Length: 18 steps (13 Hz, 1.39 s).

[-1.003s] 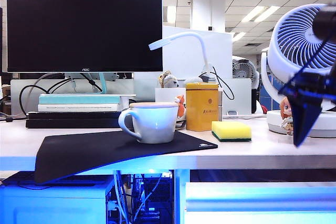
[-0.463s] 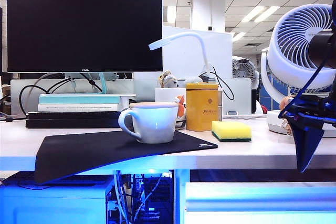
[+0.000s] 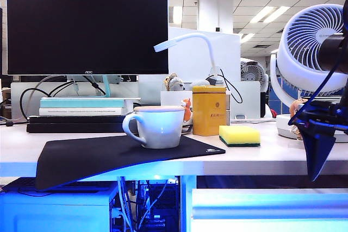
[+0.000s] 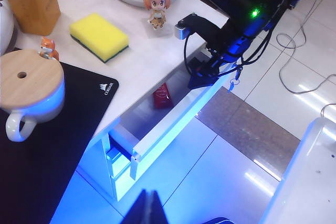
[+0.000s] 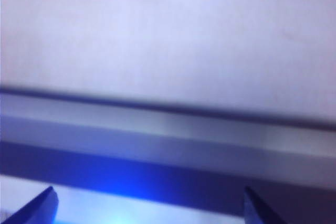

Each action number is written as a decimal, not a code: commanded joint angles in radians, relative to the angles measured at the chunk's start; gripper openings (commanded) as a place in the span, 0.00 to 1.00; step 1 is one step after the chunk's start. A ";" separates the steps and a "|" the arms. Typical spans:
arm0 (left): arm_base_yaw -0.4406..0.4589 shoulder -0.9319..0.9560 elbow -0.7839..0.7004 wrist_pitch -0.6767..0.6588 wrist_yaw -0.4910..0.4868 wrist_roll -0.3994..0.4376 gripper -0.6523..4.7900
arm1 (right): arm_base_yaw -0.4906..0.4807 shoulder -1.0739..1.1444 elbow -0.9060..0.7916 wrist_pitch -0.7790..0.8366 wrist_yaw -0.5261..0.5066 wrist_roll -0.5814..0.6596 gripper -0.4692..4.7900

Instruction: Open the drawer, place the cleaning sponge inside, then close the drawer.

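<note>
Exterior view: over the last second the right end effector (image 3: 317, 161) has sunk from beside the white round desk fan (image 3: 311, 47) to the front edge of the pale tabletop (image 3: 261, 158), its dark pointed tip now reaching just below that edge, above the wide white blue-lit drawer (image 3: 266, 207). Nothing else has shifted. The yellow foam cleaning sponge with its dark green underlayer (image 3: 239, 135) lies flat on the tabletop, just right of the black mouse mat (image 3: 103, 158), in front of the yellow-orange tin canister (image 3: 209, 110) and well apart from the right end effector. Bare tabletop lies between sponge and fan base.

Left wrist view: the drawer (image 4: 173, 124) stands partly pulled out from under the tabletop edge, a gap showing a small red packet (image 4: 162, 96) inside. The right end effector (image 4: 202, 77) sits at the drawer's far end by the tabletop edge. The left end effector (image 4: 148, 209) hangs over open floor in front of the drawer, its dark fingers pressed together, holding nothing. The sponge (image 4: 99, 36) lies near the tabletop edge, beside a small orange-haired figurine (image 4: 157, 6).

Right wrist view: blurred; two dark fingertips (image 5: 39, 205) stand wide apart with nothing between them, facing a pale surface and a blue-lit edge.
</note>
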 commanded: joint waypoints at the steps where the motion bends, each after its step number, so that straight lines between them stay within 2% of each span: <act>1: -0.001 -0.001 0.001 0.006 0.005 0.004 0.11 | 0.002 0.018 0.000 0.021 0.021 -0.003 1.00; 6: -0.001 -0.001 0.001 0.006 0.005 0.004 0.11 | 0.002 0.048 -0.002 0.002 0.017 -0.005 1.00; 18: -0.001 -0.001 0.001 0.006 0.005 0.004 0.11 | 0.002 0.047 -0.018 -0.155 0.017 -0.048 1.00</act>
